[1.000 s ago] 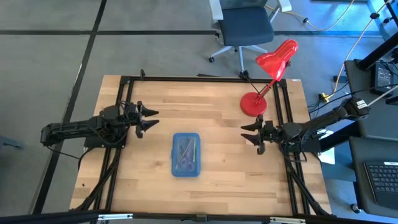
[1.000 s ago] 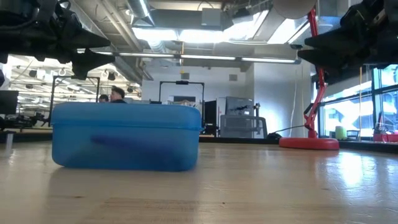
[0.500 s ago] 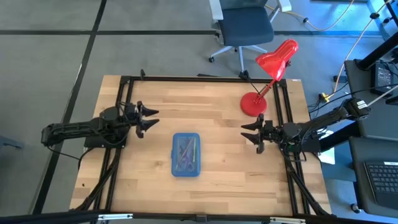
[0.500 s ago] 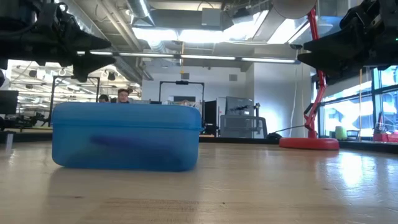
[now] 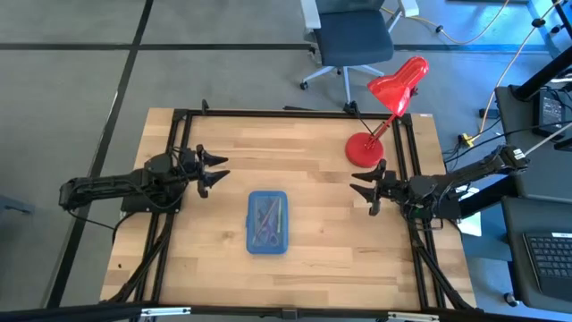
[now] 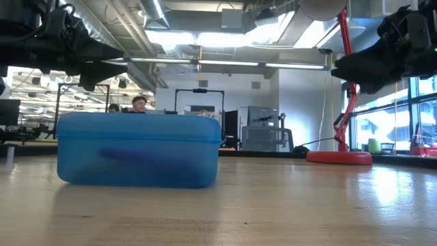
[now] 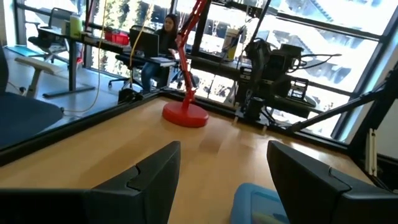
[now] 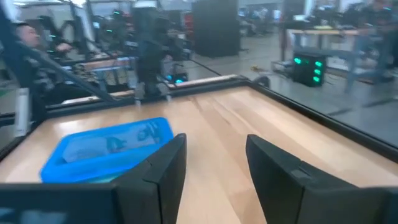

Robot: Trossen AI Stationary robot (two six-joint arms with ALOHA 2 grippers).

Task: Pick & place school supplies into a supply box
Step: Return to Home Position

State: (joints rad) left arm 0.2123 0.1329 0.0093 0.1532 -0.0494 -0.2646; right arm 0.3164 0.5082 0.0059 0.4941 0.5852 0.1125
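- Supply box [image 5: 267, 250] sits shut and flat on the table [image 5: 313, 268], about mid-table, between the two arms and touching neither.
- School supplies [image 5: 268, 219] show through the translucent lid in the high view. I see pens and something purple inside, and nothing loose on the wood.
- Left gripper [image 5: 214, 172] hangs over the table's left side, fingers apart and empty, pointing inward and well clear of the box.
- Right gripper [image 5: 363, 191] hangs over the right side, just beside the red lamp's base [image 5: 364, 150], fingers apart and empty.
- In the low view both grippers are above lid height, with nothing in contact.
- My read is that packing and closing are done, so the step in hand is homing the arms and the task is essentially complete.
- The next move calls for pulling each arm back to its rest pose on its own side, staying high and not sweeping over the box.
- On the right arm I want to watch the lamp stem and base, since that is the only thing close enough to clip.
- There's no need to close the fingers on anything, and no re-grasp is called for unless the lid looks popped, which I don't see from here.
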